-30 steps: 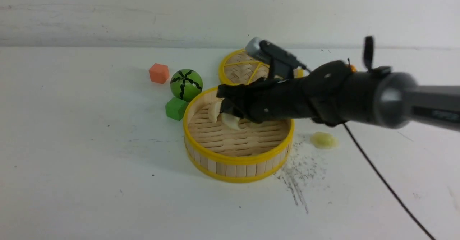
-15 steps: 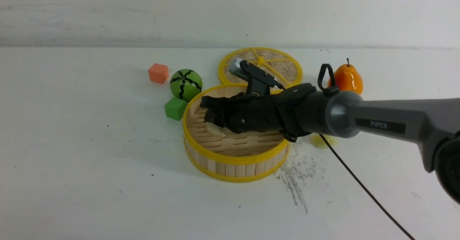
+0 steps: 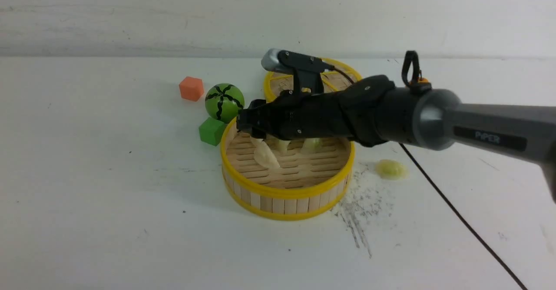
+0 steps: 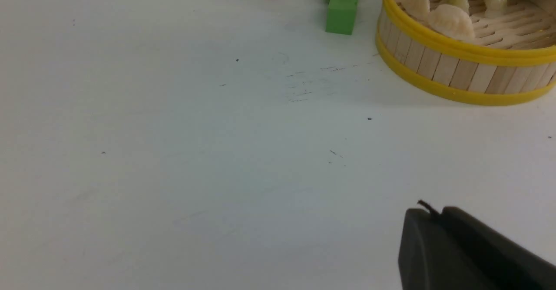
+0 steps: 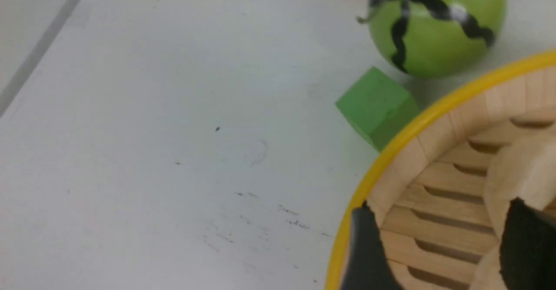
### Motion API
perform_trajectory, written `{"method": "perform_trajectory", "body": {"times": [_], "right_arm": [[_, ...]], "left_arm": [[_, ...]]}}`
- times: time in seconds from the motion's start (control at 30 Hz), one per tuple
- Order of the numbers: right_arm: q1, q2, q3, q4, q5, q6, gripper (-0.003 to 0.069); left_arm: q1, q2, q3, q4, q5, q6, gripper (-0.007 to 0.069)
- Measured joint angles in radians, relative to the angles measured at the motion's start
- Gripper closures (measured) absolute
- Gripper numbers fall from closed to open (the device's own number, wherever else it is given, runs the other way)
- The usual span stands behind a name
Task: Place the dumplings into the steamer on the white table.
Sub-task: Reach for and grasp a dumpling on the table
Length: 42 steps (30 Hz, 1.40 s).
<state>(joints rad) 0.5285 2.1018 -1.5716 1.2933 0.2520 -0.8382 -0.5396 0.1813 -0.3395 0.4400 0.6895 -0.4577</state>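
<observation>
The steamer [image 3: 286, 192] stands mid-table on the white table [image 3: 108, 194]. Several dumplings lie on its slatted floor: a cream one [image 3: 266, 156], another [image 3: 282, 145] and a pale green one [image 3: 312, 144]. One pale green dumpling [image 3: 391, 169] lies on the table to the steamer's right. My right gripper [image 3: 248, 127] hangs over the steamer's far left part, open, with bare slats between its fingers [image 5: 367, 246]. A cream dumpling [image 5: 517, 173] lies beside one finger. My left gripper [image 4: 430, 214] is shut and empty, held over bare table away from the steamer [image 4: 456, 70].
An orange cube [image 3: 191, 88], a green striped ball [image 3: 225, 102] and a green cube [image 3: 212, 130] sit at the steamer's far left. A flat woven disc [image 3: 278, 86] and an orange pear [image 3: 425, 81] lie behind my right arm. A black cable [image 3: 456, 214] trails over the table.
My right gripper dipped into the steamer with a cream dumpling, opened and rose a little. The dumpling now lies loose on the slats.
</observation>
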Motion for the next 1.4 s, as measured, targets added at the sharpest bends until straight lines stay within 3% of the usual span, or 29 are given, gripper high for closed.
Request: {"method": "perform_trajectory", "body": {"times": [0.17, 0.2, 0.33, 0.5, 0.57, 1.07, 1.4], "right_arm": [[-0.021, -0.033, -0.001, -0.218, 0.149, -0.012, 0.0458], [-0.034, -0.034, -0.001, -0.3, 0.2, -0.009, 0.0528], [-0.066, -0.034, -0.001, -0.52, 0.256, 0.051, 0.0669], [-0.081, -0.034, -0.001, -0.702, 0.199, 0.161, 0.0678], [-0.079, -0.034, -0.001, -0.718, 0.186, 0.171, 0.0678], [0.022, 0.069, -0.005, -0.725, 0.052, 0.174, 0.0675], [-0.019, -0.028, -0.004, -0.748, 0.153, 0.176, 0.067]], "left_arm": [[0.0, 0.0, 0.0, 0.002, 0.0, 0.0, 0.0591], [0.0, 0.0, 0.0, 0.002, 0.0, 0.0, 0.0588], [0.0, 0.0, 0.0, 0.002, 0.001, 0.0, 0.0587], [0.0, 0.0, 0.0, 0.002, 0.001, 0.0, 0.0586], [0.0, 0.0, 0.0, 0.002, 0.001, 0.0, 0.0585], [0.0, 0.0, 0.0, 0.006, 0.007, 0.0, 0.0571], [0.0, 0.0, 0.0, 0.011, 0.008, -0.001, 0.0569]]}}
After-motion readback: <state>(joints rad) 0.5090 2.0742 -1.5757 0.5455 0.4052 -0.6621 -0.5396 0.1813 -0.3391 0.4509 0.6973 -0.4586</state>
